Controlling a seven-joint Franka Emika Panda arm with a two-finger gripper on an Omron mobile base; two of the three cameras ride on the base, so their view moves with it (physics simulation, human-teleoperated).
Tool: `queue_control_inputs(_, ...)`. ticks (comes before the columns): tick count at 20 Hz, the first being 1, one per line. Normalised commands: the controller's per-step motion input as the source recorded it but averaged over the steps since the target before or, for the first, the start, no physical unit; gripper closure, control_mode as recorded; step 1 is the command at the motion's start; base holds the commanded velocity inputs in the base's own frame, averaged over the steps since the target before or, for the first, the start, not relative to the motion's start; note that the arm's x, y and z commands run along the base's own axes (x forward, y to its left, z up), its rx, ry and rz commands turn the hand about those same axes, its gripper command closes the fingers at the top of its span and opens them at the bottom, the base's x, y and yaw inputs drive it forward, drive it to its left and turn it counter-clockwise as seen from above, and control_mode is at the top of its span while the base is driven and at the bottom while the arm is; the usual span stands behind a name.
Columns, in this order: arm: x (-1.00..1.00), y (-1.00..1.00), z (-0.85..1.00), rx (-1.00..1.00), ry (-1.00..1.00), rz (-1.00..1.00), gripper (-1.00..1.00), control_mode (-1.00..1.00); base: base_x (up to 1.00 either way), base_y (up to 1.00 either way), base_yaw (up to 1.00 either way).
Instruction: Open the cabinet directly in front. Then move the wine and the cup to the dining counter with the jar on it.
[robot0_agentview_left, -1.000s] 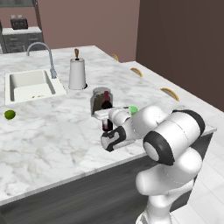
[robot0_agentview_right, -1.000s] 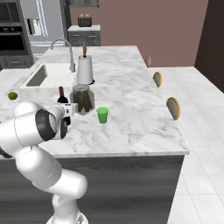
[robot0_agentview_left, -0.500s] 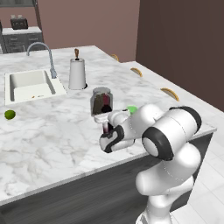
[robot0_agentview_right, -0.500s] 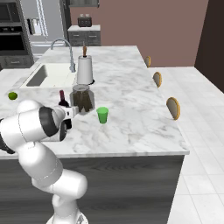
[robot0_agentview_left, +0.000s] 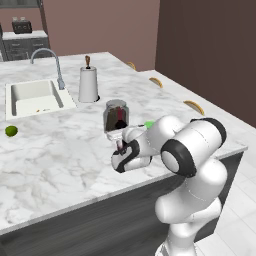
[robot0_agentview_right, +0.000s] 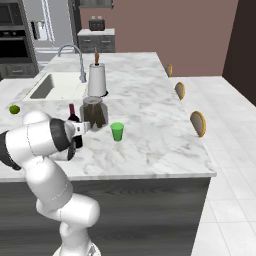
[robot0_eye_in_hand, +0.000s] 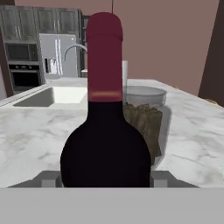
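My gripper (robot0_agentview_left: 122, 152) (robot0_agentview_right: 77, 135) (robot0_eye_in_hand: 105, 178) is shut on the wine (robot0_agentview_left: 120, 144) (robot0_agentview_right: 73, 116) (robot0_eye_in_hand: 105, 144), a dark bottle with a red foil neck, held upright low over the dining counter (robot0_agentview_left: 50, 155) (robot0_agentview_right: 145, 135) near its front edge. Just behind the bottle stands the jar (robot0_agentview_left: 114, 112) (robot0_agentview_right: 94, 112) (robot0_eye_in_hand: 146, 122) with its silver lid. The green cup (robot0_agentview_right: 117, 131) (robot0_agentview_left: 149, 123) stands on the marble to the right of the jar, half hidden by my arm in the left base view. The cabinet is out of view.
A white paper-towel roll (robot0_agentview_left: 88, 85) (robot0_agentview_right: 97, 80) stands behind the jar, beside the inset sink (robot0_agentview_left: 32, 97) (robot0_agentview_right: 55, 86) and its curved tap (robot0_agentview_left: 50, 60). A lime (robot0_agentview_left: 11, 131) (robot0_agentview_right: 14, 109) lies at the left. Stools (robot0_agentview_right: 198, 122) line the counter's right side.
The arm's elbow has shifted a little to the left with the wine still gripped; the bottle has barely moved. Jar and cup stand as before.
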Motion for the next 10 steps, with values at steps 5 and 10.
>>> queue_control_inputs(5,0.23,0.00,-0.06,0.00,-0.11,0.00,1.00,-1.00,0.00,0.00,0.00)
queue_control_inputs(10,0.27,0.02,-0.10,0.02,-0.10,0.00,1.00,-1.00,0.00,0.00,0.00)
